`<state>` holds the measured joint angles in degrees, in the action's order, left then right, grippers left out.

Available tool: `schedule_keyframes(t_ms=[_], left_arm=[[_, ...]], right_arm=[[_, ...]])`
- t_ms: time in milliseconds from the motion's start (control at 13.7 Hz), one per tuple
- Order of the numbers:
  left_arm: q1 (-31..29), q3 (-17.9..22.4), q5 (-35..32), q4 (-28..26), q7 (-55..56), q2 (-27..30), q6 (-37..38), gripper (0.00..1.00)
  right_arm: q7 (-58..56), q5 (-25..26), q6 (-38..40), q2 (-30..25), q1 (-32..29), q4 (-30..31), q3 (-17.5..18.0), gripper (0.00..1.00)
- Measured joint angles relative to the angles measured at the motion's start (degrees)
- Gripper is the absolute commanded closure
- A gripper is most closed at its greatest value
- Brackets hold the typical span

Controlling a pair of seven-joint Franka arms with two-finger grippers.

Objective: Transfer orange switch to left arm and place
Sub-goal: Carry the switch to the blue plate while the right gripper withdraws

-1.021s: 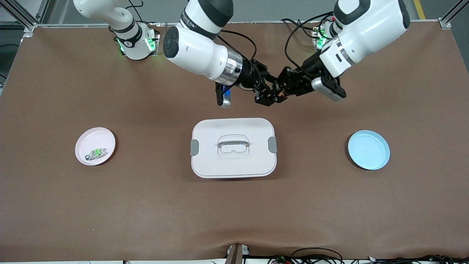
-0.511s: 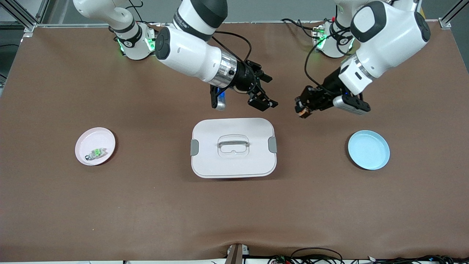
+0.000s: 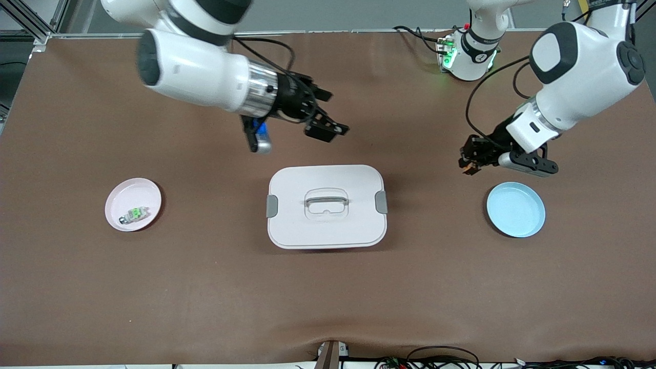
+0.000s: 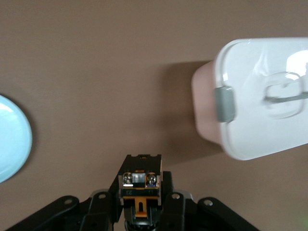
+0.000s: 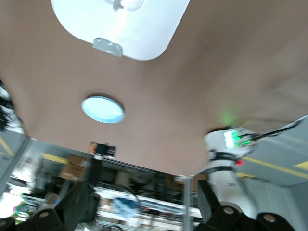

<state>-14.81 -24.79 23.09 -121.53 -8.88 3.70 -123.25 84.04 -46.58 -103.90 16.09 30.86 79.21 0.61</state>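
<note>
The orange switch (image 3: 466, 169) is a tiny black block with orange markings, held in my left gripper (image 3: 471, 163), which is shut on it in the air over bare table beside the blue plate (image 3: 515, 209). In the left wrist view the switch (image 4: 140, 179) sits upright between the fingers of the left gripper (image 4: 140, 204). My right gripper (image 3: 325, 128) is open and empty, in the air over the table beside the white lidded box (image 3: 326, 206). The right wrist view shows the right gripper (image 5: 144, 211) with its jaws wide apart and nothing between them.
A pink plate (image 3: 133, 204) at the right arm's end holds a clear switch with green (image 3: 134, 214). The box also shows in the left wrist view (image 4: 260, 96) and right wrist view (image 5: 120, 24), as does the blue plate (image 4: 12, 139) (image 5: 102, 109).
The grippers met above the table with the switch between them. The left gripper has since carried the switch toward the blue plate. The right gripper opened and drew back toward its own end.
</note>
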Motion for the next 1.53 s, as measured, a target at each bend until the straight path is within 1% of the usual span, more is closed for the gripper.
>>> schedule_keyframes(t_ms=[73, 146, 292, 365, 584, 729, 948, 1094, 1313, 1532], left_arm=[[-0.51, 0.02, -2.50, 0.00, -1.01, -0.82, 0.13, 1.00], [-0.71, 0.08, -4.67, 0.01, -2.06, -1.66, 0.14, 1.00], [-1.79, 0.12, -9.19, -0.01, -5.30, -3.18, 0.15, 1.00], [-2.97, 0.16, -11.42, -0.01, -8.05, -3.98, 0.17, 1.00], [-6.94, 0.30, -19.16, -0.02, -18.05, -7.03, 0.25, 1.00], [-7.95, 0.33, -23.49, 0.06, -22.93, -8.79, 0.24, 1.00], [-8.85, 0.35, -28.24, 0.14, -27.99, -11.34, -0.29, 1.00], [-9.48, 0.35, -32.05, 0.41, -31.62, -13.29, -1.61, 1.00], [-9.58, 0.33, -36.24, 0.60, -34.24, -16.35, -3.60, 1.00], [-11.25, 0.38, -38.25, 0.71, -42.13, -20.27, -9.64, 1.00]], right_arm=[[-3.95, 1.22, 4.63, -1.21, -2.35, 0.00, -0.07, 0.00], [-8.04, 3.74, 8.65, -2.26, -4.16, -0.02, -0.10, 0.00], [-16.05, 11.43, 14.22, -4.16, -5.23, 0.01, -0.04, 0.00], [-19.14, 14.39, 16.01, -5.01, -5.16, 0.02, 0.23, 0.00], [-28.16, 20.77, 20.35, -6.82, -5.55, 0.14, 0.35, 0.00], [-36.11, 24.91, 22.35, -7.72, -7.18, 0.74, 0.20, 0.00], [-47.30, 32.33, 22.88, -10.31, -9.13, 3.66, 0.09, 0.00], [-53.75, 34.29, 22.94, -11.88, -11.45, 5.60, 0.03, 0.00], [-62.80, 35.51, 23.85, -12.78, -17.37, 7.36, -0.17, 0.00], [-68.25, 38.67, 24.36, -12.81, -20.92, 7.70, -0.23, 0.00]])
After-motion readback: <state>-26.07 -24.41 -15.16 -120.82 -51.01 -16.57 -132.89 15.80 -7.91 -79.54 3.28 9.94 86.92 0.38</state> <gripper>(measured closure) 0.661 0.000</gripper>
